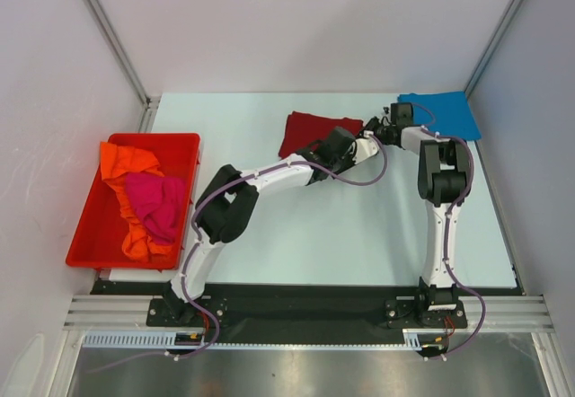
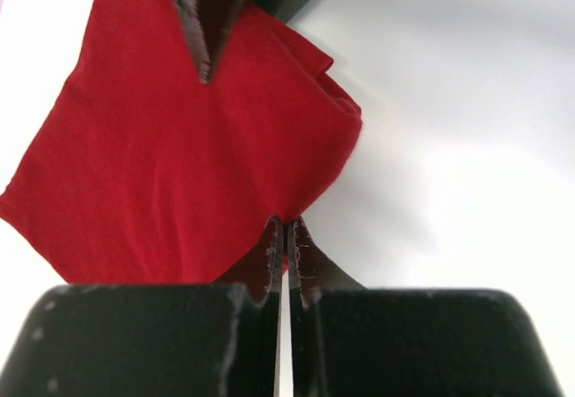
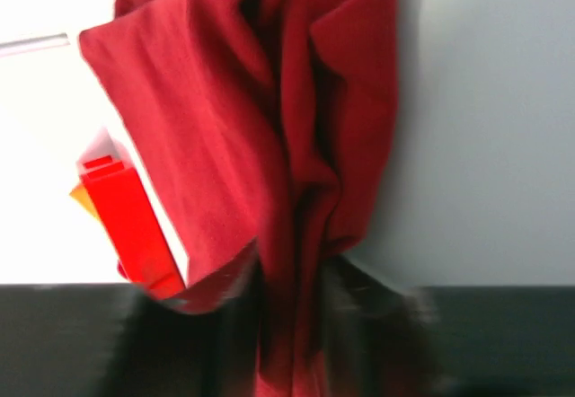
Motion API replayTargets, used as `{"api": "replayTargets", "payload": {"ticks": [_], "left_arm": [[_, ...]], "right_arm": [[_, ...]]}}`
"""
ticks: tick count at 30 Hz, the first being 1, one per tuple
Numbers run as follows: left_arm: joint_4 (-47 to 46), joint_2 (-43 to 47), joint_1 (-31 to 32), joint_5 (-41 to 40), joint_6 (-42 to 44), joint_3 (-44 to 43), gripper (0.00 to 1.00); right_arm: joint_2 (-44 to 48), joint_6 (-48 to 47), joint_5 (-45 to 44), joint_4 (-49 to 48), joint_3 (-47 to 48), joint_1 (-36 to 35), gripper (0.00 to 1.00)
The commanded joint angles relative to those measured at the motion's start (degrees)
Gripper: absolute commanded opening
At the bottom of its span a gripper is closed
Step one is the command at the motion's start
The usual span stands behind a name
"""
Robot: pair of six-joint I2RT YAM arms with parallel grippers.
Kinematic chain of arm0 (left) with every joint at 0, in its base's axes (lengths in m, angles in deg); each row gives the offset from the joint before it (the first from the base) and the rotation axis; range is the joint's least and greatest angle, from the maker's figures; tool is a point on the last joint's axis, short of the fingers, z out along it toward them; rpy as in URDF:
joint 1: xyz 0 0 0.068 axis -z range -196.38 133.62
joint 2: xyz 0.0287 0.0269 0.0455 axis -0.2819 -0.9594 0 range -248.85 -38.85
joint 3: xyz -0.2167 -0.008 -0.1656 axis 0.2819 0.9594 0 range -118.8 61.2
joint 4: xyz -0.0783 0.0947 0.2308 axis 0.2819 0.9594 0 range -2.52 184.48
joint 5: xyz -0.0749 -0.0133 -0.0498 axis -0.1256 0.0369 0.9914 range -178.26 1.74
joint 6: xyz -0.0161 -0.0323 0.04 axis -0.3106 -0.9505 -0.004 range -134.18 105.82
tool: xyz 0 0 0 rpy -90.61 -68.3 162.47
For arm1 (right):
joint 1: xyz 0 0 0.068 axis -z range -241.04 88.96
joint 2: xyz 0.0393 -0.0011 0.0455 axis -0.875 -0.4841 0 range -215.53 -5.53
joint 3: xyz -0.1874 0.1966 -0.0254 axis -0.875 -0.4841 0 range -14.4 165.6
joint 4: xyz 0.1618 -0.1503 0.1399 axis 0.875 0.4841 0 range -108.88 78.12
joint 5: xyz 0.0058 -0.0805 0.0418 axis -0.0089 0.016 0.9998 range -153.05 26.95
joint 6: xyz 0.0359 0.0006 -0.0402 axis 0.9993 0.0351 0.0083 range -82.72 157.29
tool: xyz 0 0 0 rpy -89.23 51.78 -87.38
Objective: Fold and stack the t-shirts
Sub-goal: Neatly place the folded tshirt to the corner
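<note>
Top external, four t-shirts point(image 1: 305, 132), one bin point(image 1: 90, 228)

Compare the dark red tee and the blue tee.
The dark red tee is creased and bunched along one edge; the blue tee lies flat and neat. The left gripper and right gripper are at the dark red tee; neither is on the blue tee. Both lie on the table, outside the bin.

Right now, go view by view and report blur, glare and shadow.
Top external: sharp and evenly lit. Left wrist: crisp dark red cloth t-shirt, pale table washed out towards the left, soft shadow right of the cloth. Right wrist: right gripper smeared by blur along the bottom, upper-left background blown out.
</note>
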Motion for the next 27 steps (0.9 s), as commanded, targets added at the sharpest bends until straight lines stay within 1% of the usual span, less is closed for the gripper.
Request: {"api": "replayTargets", "payload": {"ticks": [1, 2, 3, 4, 5, 6, 7, 8, 9, 10, 11, 12, 13, 14, 16, 17, 19, 20, 21, 24, 27], "left_arm": [[-1.00, 4.38, -0.20, 3.22, -1.94, -0.79, 0.00], [-0.74, 4.30, -0.20, 3.49, -2.90, -1.66, 0.02], [0.83, 4.12, -0.37, 3.84, -3.78, -2.37, 0.16], [1.72, 4.12, -1.15, 4.28, -6.05, -3.07, 0.25], [2.77, 4.38, -1.86, 5.06, -8.07, -3.77, 0.32], [5.30, 4.82, -2.91, 6.55, -10.70, -5.35, 0.42], [6.02, 6.56, -5.88, 9.00, -17.60, -5.62, 0.46], [6.29, 8.23, -7.47, 13.55, -21.68, -3.97, 0.49], [4.82, 10.08, -8.97, 15.95, -25.02, -1.87, 0.53], [3.67, 12.18, -10.99, 17.45, -30.80, 0.50, 0.55], [2.62, 17.43, -11.35, 17.55, -32.42, 5.75, 0.56], [2.08, 19.74, -11.36, 17.03, -33.22, 8.06, 0.56], [2.43, 22.37, -11.27, 16.76, -34.62, 10.17, 0.56], [2.69, 26.93, -11.18, 16.06, -35.77, 14.89, 0.56], [3.13, 32.13, -11.27, 15.35, -39.80, 20.36, 0.56], [2.87, 37.29, -11.27, 15.62, -40.69, 25.87, 0.56], [0.85, 42.15, -11.27, 17.72, -42.27, 31.87, 0.56], [0.41, 44.87, -11.27, 18.16, -42.46, 36.69, 0.56], [0.58, 48.73, -11.27, 18.17, -42.46, 38.74, 0.56], [1.72, 55.16, -11.27, 17.99, -41.32, 44.64, 0.56], [3.65, 57.99, -11.27, 17.12, -38.95, 48.16, 0.56]], "right_arm": [[-2.20, -3.52, -4.98, 1.27, 0.74, -1.08, 0.22], [-1.59, -4.39, -7.07, 2.32, 1.27, -1.25, 0.02], [-1.15, -6.92, -8.40, 5.03, 1.88, -1.52, 0.00], [-0.63, -8.43, -9.63, 6.44, 3.54, -1.69, 0.00], [0.08, -10.45, -13.04, 8.46, 4.95, -1.87, 0.00], [0.00, -12.73, -15.16, 15.18, 7.66, -2.48, 0.00], [-0.18, -18.06, -19.36, 18.99, 13.26, -3.01, 0.00], [-1.05, -20.63, -21.92, 22.59, 16.88, -3.62, 0.00], [-1.49, -22.92, -24.64, 29.59, 20.05, -4.06, 0.00], [-1.93, -27.73, -27.11, 32.62, 22.87, -5.20, 0.00], [-3.16, -29.61, -31.83, 35.52, 28.90, -5.56, 0.00], [-3.69, -31.45, -34.05, 40.42, 31.48, -5.91, 0.00], [-4.22, -33.73, -37.03, 42.65, 34.29, -6.17, 0.00], [-4.48, -34.80, -38.02, 44.32, 37.71, -6.18, 0.00], [-4.05, -36.12, -42.04, 46.80, 39.24, -6.09, 0.00], [-3.44, -37.43, -43.47, 46.89, 39.16, -6.26, 0.00], [-1.07, -38.85, -46.89, 46.19, 37.40, -6.61, 0.00], [-0.36, -40.07, -47.69, 45.84, 36.79, -6.79, 0.00], [0.17, -41.13, -47.87, 45.92, 36.61, -6.88, 0.00], [0.26, -43.76, -50.94, 48.64, 40.28, -7.23, 0.00], [0.00, -46.49, -55.60, 49.96, 42.31, -6.71, 0.00]]}}
